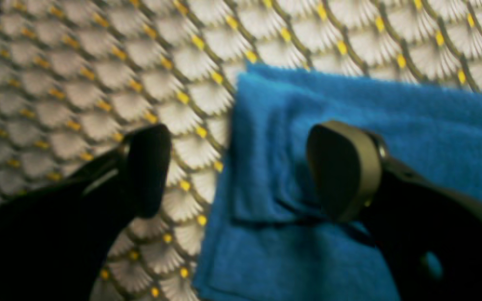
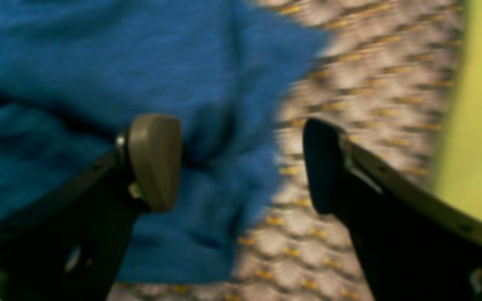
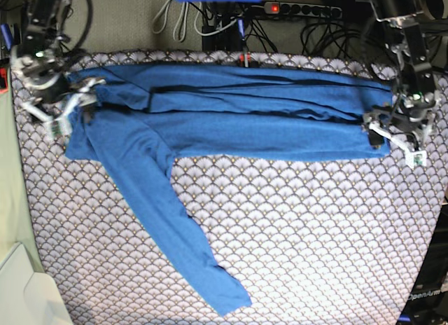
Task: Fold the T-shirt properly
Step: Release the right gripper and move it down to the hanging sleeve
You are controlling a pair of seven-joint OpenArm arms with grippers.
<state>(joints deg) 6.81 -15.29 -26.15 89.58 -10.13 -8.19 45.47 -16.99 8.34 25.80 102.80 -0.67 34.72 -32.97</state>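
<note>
At both ends of the tabletop [image 3: 280,227] your arms sit low over the T-shirt [image 3: 231,108]. Left gripper [image 3: 395,137] is at the shirt's end on base view's right, right gripper [image 3: 64,106] at the opposite end. Both sets of jaws stand wide apart, holding nothing. Left wrist cam: one pad over folded blue fabric, the other over bare cloth, shirt edge between them. Right wrist cam: same layout, mirrored. Shirt is soft med-blue knit, plain, folded lengthwise into a long band across the far half of the tabletop, w/ one sleeve [image 3: 182,234] trailing diagonally toward the near edge. Underneath lies a grey-white scallop-patterned cloth [image 1: 98,83] w/ yellow dots.
</note>
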